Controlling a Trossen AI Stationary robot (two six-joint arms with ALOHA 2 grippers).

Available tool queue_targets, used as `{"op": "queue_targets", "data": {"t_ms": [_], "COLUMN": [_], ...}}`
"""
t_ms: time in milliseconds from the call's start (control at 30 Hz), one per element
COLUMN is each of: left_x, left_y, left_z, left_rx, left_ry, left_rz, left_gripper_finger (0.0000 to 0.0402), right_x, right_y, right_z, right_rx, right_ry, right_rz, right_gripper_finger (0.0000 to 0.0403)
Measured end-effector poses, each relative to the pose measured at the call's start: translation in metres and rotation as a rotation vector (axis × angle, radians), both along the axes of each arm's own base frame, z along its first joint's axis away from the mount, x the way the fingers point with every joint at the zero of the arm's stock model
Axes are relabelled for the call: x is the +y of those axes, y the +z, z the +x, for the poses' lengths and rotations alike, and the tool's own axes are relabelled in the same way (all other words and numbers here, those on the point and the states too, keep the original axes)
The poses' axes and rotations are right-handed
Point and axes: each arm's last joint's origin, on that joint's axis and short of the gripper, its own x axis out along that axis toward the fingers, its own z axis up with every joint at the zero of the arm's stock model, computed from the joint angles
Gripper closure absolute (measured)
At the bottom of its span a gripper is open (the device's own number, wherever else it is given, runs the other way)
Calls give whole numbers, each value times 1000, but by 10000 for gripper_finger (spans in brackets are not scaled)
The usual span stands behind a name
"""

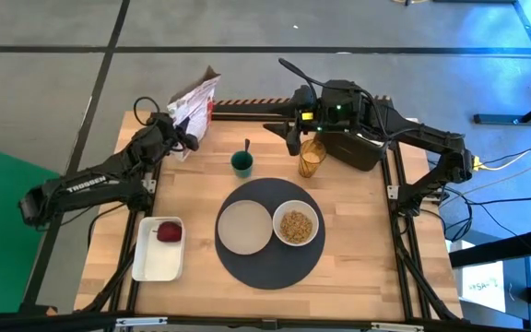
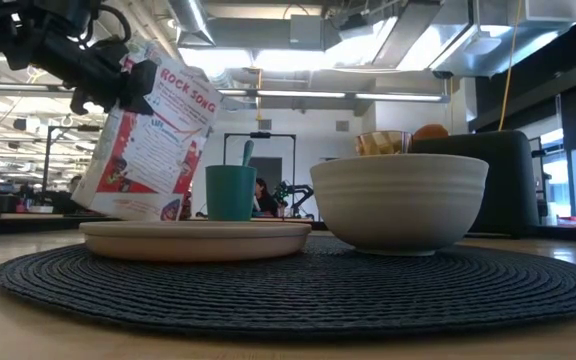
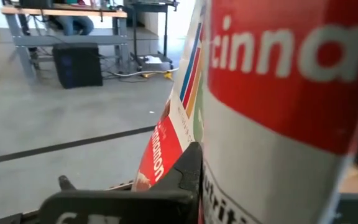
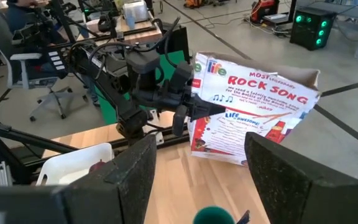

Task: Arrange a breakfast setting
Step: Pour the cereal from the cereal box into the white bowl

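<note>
A dark grey round mat lies at the table's middle, bearing a beige plate and a white bowl of cereal. Behind it stand a small green cup and an amber glass. The red fruit lies in a white tray. A toasted round shows above the black toaster. My left gripper, at the far left, is shut on a cereal box. My right gripper hangs open, high above the cup and glass, with nothing between its fingers. My left gripper pinches the cereal box's narrow side edge, in its upper half. The fingers come about level from the table's left. The box stands tilted over the table's far left corner. Whether its bottom touches the table, I cannot tell.
The toaster stands at the far right under my right arm. A black rail runs along the far edge. Bare wood lies near the front edge and right of the mat.
</note>
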Motion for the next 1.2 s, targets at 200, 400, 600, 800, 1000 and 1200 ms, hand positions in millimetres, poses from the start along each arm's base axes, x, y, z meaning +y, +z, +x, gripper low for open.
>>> {"op": "queue_targets", "data": {"t_ms": [200, 400, 600, 800, 1000, 1200], "left_x": [1, -1, -5, -9, -17, -25], "left_y": [-6, -7, 13, 45, 85, 124], "left_z": [-2, -1, -6, -12, -20, -31], "left_rx": [-20, -98, -123, -79, -54, -66], "left_ry": [-31, -96, -107, -128, -198, -224], "left_rz": [-79, -148, -120, -81, -48, 25], "left_gripper_finger": [346, 285, 249, 232, 223, 217], "right_x": [0, 0, -2, -10, -18, -31], "right_y": [-1, -2, -2, 0, 10, 20], "right_z": [0, -1, -2, -7, -20, -38], "right_rx": [9, 28, 27, 20, -16, -51], "right_ry": [0, 0, -8, -27, -44, -89], "right_rz": [2, 6, 8, 35, 30, 22], "right_gripper_finger": [169, 169, 169, 168, 168, 168]}}
